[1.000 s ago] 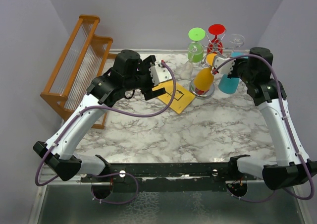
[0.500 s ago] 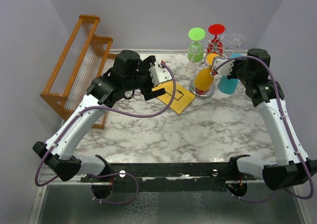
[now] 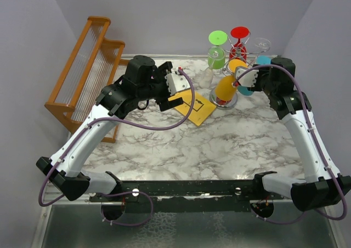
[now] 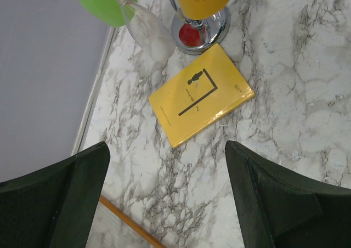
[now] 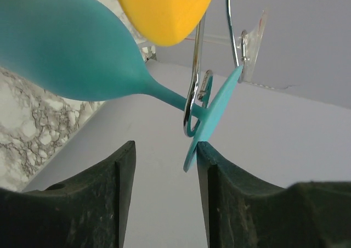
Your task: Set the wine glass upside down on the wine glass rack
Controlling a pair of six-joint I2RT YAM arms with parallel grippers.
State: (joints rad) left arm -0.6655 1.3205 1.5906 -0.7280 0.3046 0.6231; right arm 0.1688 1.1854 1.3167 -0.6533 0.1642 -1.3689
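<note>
Right claw [image 5: 164, 149] is released, its fingers spread along the bottom of the wrist view. Just above the gap is the foot of the teal wine glass [image 5: 71, 56]. The glass slants from the upper left, its stem caught in a curled wire arm of the wine glass rack [image 5: 196, 67], beside an orange glass [image 5: 164, 12]. Left claw [image 4: 165, 146] gapes empty over a yellow booklet [image 4: 200, 94] on the marble counter [image 4: 285, 94].

Left arm [image 3: 93, 130] and right arm [image 3: 310, 144] reach forward, fingers [image 4: 55, 198] parted.
</note>
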